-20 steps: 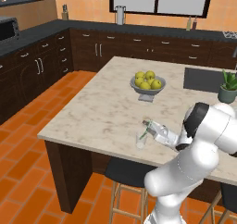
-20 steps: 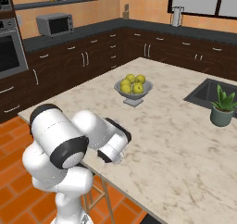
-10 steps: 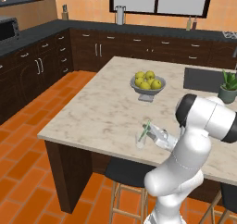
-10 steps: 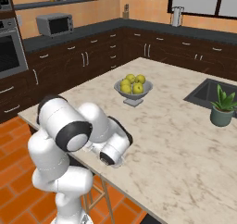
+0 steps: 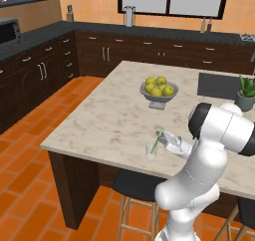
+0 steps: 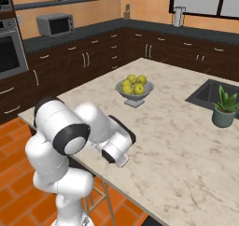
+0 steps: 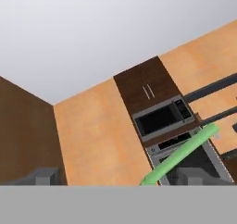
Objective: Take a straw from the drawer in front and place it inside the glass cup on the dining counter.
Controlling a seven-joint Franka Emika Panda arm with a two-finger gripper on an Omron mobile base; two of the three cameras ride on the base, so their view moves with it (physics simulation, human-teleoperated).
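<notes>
The glass cup [image 5: 151, 151] stands near the front edge of the dining counter [image 5: 109, 120]. The light-green straw [image 5: 158, 139] leans inside it, its top tilted to the right. My gripper [image 5: 165, 138] hovers just right of the straw's top, jaws spread wide and holding nothing. In the hand view the straw [image 7: 183, 154] runs diagonally between the fingertips [image 7: 192, 176], close to the right one, with the gripper [image 7: 118, 177] open. In the right base view my arm hides the cup. The drawer is out of view.
A grey bowl of lemons [image 5: 159, 93] sits mid-counter, also seen in the right base view as the bowl [image 6: 134, 90]. A potted plant [image 5: 245, 93] and a sink [image 5: 216, 84] lie to the right. A dark stool [image 5: 137, 185] stands under the counter edge.
My arm's upper links have swung round while the hand stayed beside the cup. The straw stays leaning in the cup.
</notes>
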